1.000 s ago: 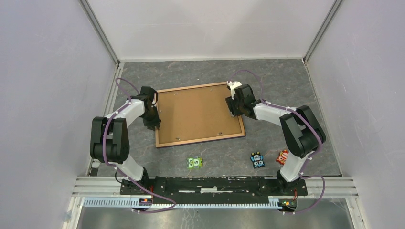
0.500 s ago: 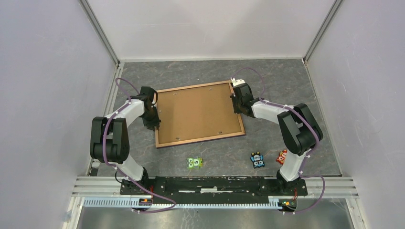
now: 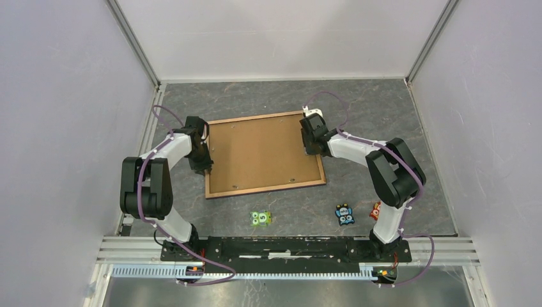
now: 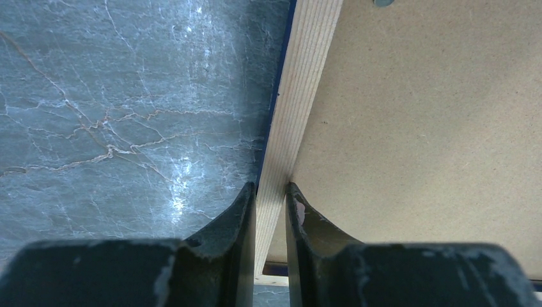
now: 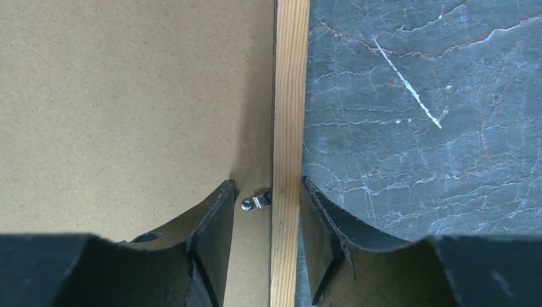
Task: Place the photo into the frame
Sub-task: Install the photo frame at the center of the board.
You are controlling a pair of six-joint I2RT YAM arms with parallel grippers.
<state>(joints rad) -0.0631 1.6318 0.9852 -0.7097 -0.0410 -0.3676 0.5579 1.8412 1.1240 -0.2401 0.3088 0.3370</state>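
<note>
Closest to the arm bases, three little cartoon figures sit on the table (image 3: 383, 109): a green one (image 3: 261, 218), a blue one (image 3: 345, 215) and an orange one (image 3: 374, 208), all well clear of the frame (image 3: 265, 188). Past them the frame lies flat, wood back up, with the brown backing board (image 3: 262, 153) sitting inside it. The left tool (image 4: 270, 188) is pinched on the left rail, one finger outside, one on the board side. Further back, the right tool (image 5: 267, 184) straddles the right rail but isn't clamped. Its outer finger is right by the wood, and the inner one stands off with a small metal clip (image 5: 254, 203) in the gap.
</note>
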